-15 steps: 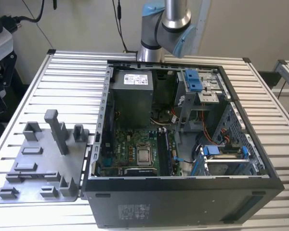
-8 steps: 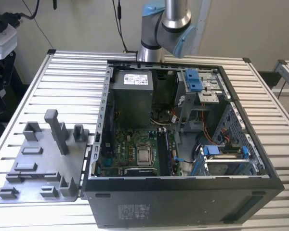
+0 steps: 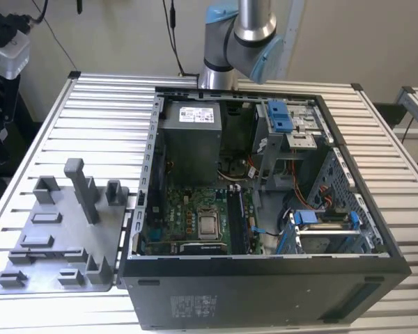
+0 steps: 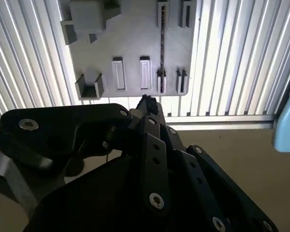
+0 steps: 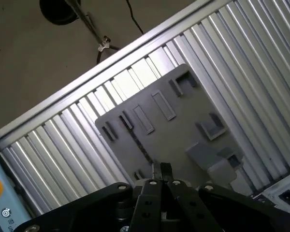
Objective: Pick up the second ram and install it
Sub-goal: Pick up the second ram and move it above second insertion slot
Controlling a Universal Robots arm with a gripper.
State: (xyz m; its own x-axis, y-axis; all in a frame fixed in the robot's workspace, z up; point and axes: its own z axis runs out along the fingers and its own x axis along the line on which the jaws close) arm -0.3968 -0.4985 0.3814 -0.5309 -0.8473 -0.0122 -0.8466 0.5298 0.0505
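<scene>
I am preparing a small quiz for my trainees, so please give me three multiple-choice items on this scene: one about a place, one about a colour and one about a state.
1. Where is the holder plate in the exterior view?
A) at the exterior view's left of the computer case
B) inside the case
C) on top of the case

2. What colour is the holder plate?
A) red
B) grey
C) yellow

3. How is the second ram placed?
A) lying flat on top of the case
B) plugged into the motherboard
C) standing on edge in the holder plate

Key: 1 A, it lies on the slatted table beside the case; 2 B, it is plain grey in every view; 3 C, the second wrist view shows its thin dark edge between the plate's slots.
</scene>
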